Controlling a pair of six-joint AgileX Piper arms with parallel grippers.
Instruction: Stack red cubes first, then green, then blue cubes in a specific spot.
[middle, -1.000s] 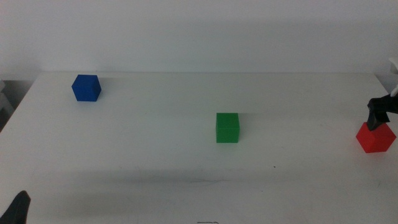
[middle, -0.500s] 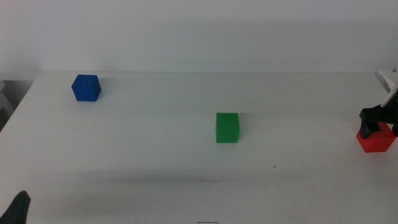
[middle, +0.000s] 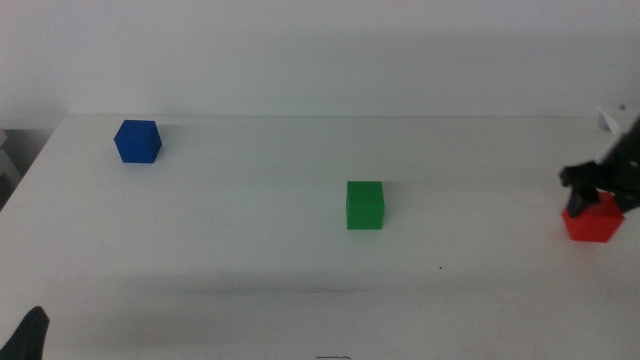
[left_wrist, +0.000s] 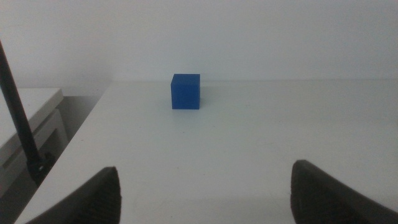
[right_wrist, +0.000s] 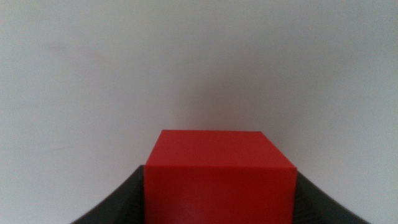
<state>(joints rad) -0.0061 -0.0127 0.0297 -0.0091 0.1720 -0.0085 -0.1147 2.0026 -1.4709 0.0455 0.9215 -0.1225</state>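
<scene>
A bright red cube (middle: 591, 222) with plain, unpatterned faces sits between the dark, near-black jaws of the right gripper (middle: 594, 192), and it fills the right wrist view as a solid red block (right_wrist: 218, 176). A bright green cube (middle: 365, 205) and a deep blue cube (middle: 138, 141) are equally plain and matte, the blue one (left_wrist: 186, 91) also showing solid blue from the left wrist. The green and blue cubes rest on a smooth white table (middle: 250, 240) without markings, and the left gripper (left_wrist: 205, 193) has dark jaws too.
</scene>
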